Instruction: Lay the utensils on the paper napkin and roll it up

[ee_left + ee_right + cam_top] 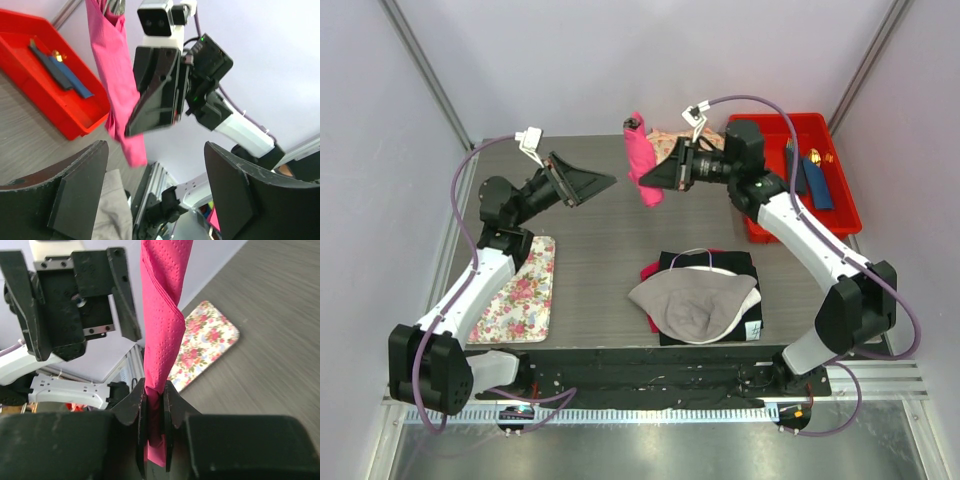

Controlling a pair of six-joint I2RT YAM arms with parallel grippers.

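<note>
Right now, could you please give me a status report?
Right tool shut on the paper napkin, twisted and held aloft. Left tool open, facing it, apart. Nothing between them. Utensil ends stick out of the napkin's top.

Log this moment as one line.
right end effector: shut on paper napkin, held aloft | left end effector: open, empty, facing it | utensils: rolled in napkin, ends visible

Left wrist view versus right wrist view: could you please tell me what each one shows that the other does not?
Only the left wrist view shows the red tray holding dark blue rolls. Only the right wrist view shows the floral mat. Both show the right arm's jaws shut on the pink napkin. Both show that napkin lifted and twisted, and the grey table.
</note>
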